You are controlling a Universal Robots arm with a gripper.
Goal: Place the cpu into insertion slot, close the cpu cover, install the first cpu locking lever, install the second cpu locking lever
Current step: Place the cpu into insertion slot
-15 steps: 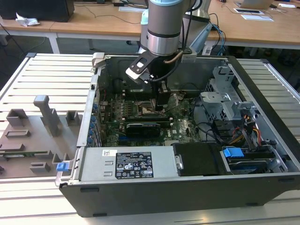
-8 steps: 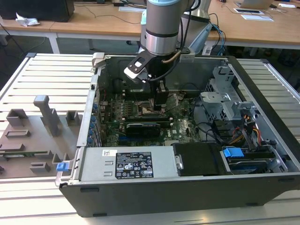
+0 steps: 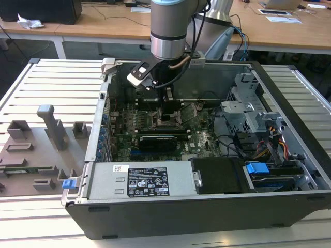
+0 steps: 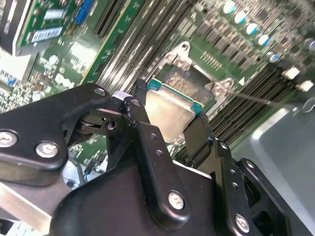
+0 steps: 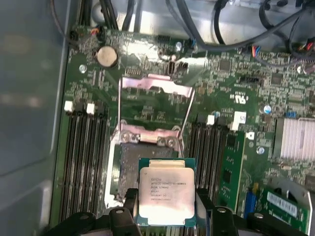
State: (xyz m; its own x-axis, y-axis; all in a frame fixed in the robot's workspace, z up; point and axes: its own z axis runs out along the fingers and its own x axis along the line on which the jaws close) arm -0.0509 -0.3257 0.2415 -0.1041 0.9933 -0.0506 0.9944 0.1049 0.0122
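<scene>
In both wrist views my gripper (image 5: 166, 197) (image 4: 170, 115) is shut on the cpu (image 5: 166, 192) (image 4: 166, 112), a flat silver-topped chip with one black finger (image 4: 142, 125) on each side. The chip hangs just over the insertion slot (image 5: 129, 153) (image 4: 183, 77) and hides part of its contact field. Beyond the slot the cpu cover (image 5: 155, 93) is swung open, standing up from its hinge. A thin locking lever (image 4: 248, 96) juts out from one slot corner. The exterior view has the gripper (image 3: 168, 112) lowered deep into the open computer case (image 3: 279, 88).
Long black memory slots (image 5: 83, 162) (image 5: 209, 147) run along both sides of the socket. A silver power supply box (image 3: 145, 180) and a black drive bay (image 3: 220, 175) fill the case front. Cables (image 3: 258, 150) crowd the exterior view's right. Grey fixtures (image 3: 49, 129) stand on the table.
</scene>
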